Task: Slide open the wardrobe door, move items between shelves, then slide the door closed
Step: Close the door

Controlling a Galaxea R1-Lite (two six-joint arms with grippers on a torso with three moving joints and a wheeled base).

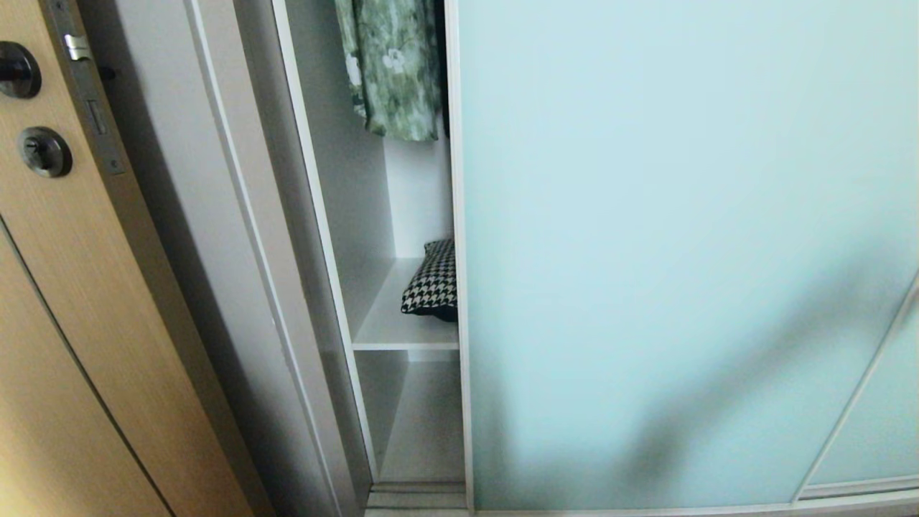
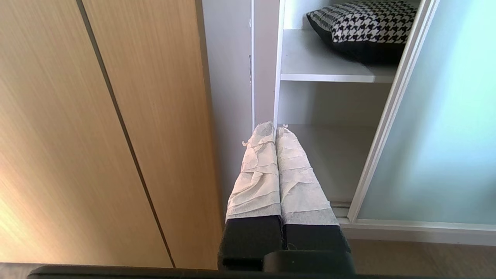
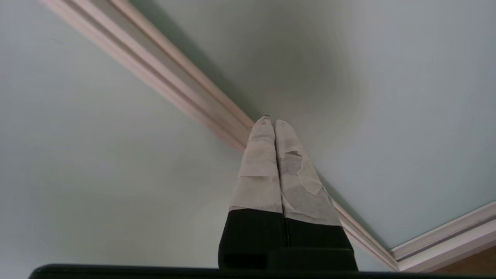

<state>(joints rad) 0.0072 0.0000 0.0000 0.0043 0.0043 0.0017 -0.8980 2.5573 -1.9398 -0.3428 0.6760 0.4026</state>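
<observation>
Right gripper [image 3: 270, 123], fingers pressed together, points at the sliding wardrobe door [image 3: 387, 116] frame.

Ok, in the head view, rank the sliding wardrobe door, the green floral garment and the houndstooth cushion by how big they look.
1. sliding wardrobe door, by far the largest.
2. green floral garment, only partly in view.
3. houndstooth cushion, partly hidden behind the door's frame, so its true size against the garment is unsure.
</observation>
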